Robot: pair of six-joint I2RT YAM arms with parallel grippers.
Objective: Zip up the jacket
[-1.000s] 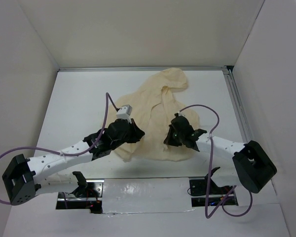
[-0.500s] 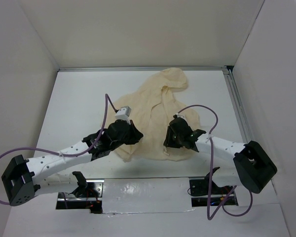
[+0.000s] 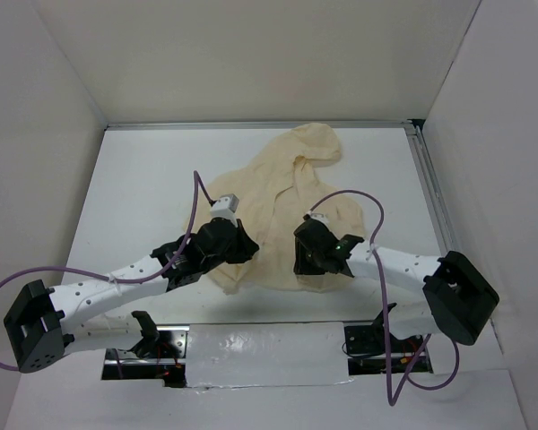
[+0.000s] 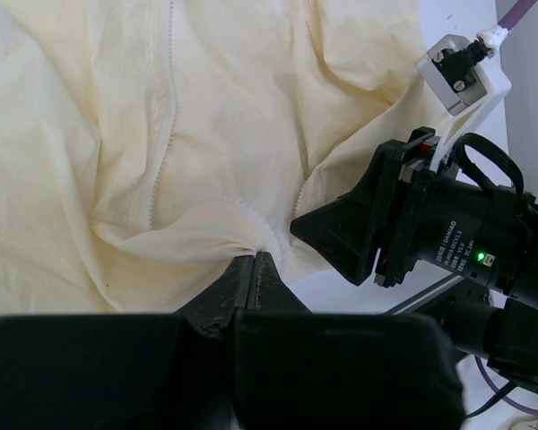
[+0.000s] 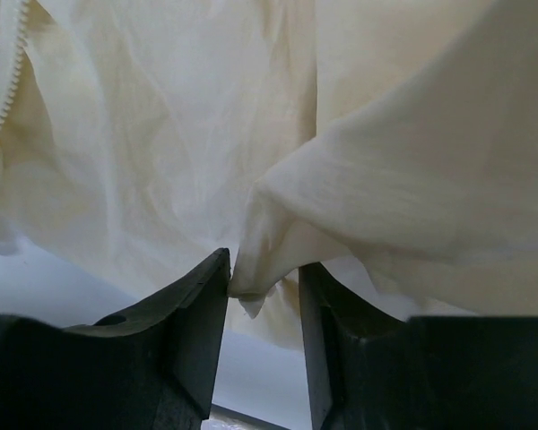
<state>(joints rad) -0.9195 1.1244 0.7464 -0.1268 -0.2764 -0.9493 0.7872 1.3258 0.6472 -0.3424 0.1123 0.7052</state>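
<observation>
My left gripper (image 4: 254, 271) is clenched on the hem of the jacket (image 4: 81, 134), just beside its zipper (image 4: 169, 107). My right gripper (image 5: 263, 300) is closing on a jacket fold between its fingers.

From above, the left arm (image 3: 134, 273) and right arm (image 3: 403, 262) hide only part of the jacket (image 3: 282, 188) hem.

The jacket (image 3: 278, 193) lies spread on the middle of the desk (image 3: 143, 179), hood (image 3: 318, 143) toward the far wall and hem toward the arms' bases. The left gripper (image 3: 242, 246) sits at the near hem, its tips meeting the cloth by the lower end of the zipper (image 4: 169, 90). The right gripper (image 3: 303, 255) is just beside it to the right, with a fold of hem between its fingers (image 5: 197, 305).
</observation>
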